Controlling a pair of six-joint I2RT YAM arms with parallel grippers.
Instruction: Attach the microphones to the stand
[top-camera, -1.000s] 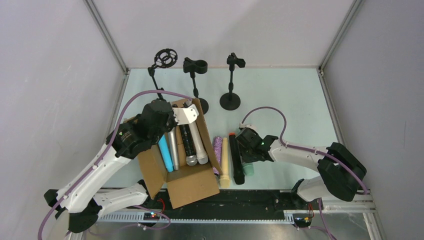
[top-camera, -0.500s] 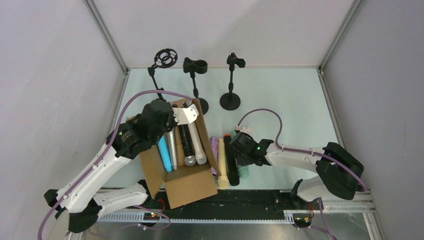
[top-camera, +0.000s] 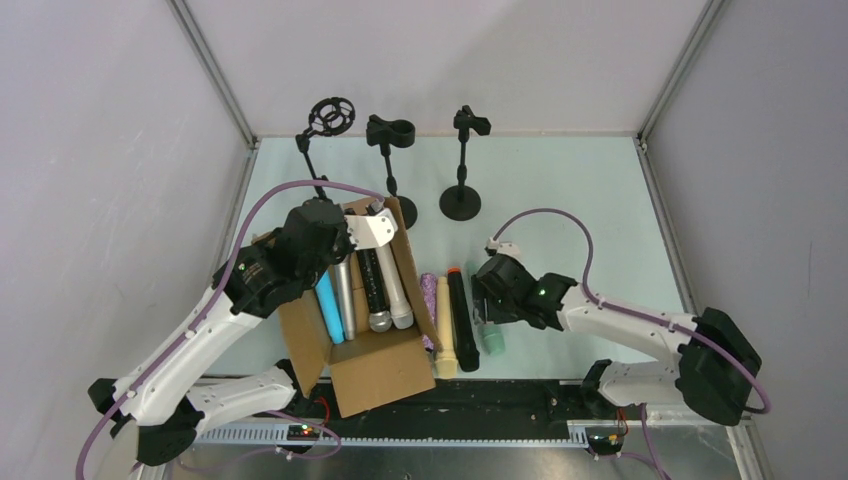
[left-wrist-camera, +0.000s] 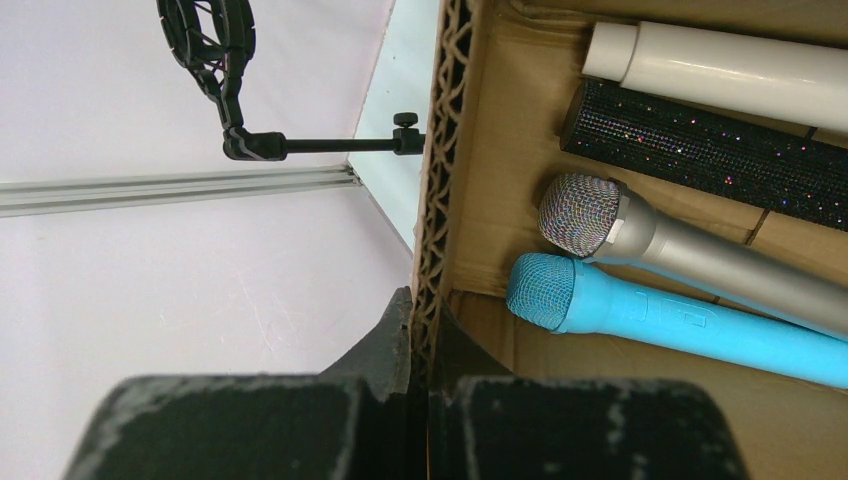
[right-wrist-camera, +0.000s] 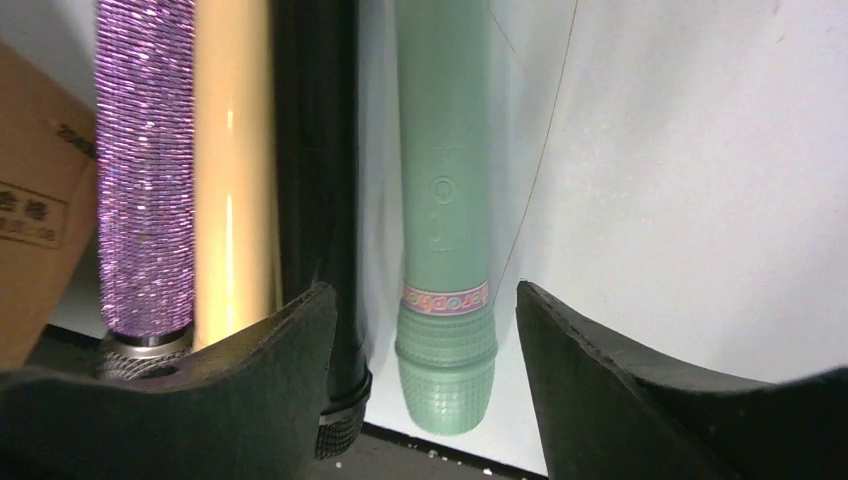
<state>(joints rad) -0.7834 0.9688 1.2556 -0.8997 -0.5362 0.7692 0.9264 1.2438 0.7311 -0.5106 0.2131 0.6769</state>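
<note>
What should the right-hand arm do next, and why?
Probably rise a little more and move the right gripper clear of the mint green microphone, which it has just let go. In the right wrist view that microphone lies flat on the table between the open fingers, not gripped, with the black microphone close beside it. The left gripper is clamped on the cardboard box wall, so it is busy.

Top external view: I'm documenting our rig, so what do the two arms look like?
The left arm and right arm have white shells with black joints, and each trails a purple cable. A small green light shows on the right wrist. The fingers are matte black wedges.
</note>
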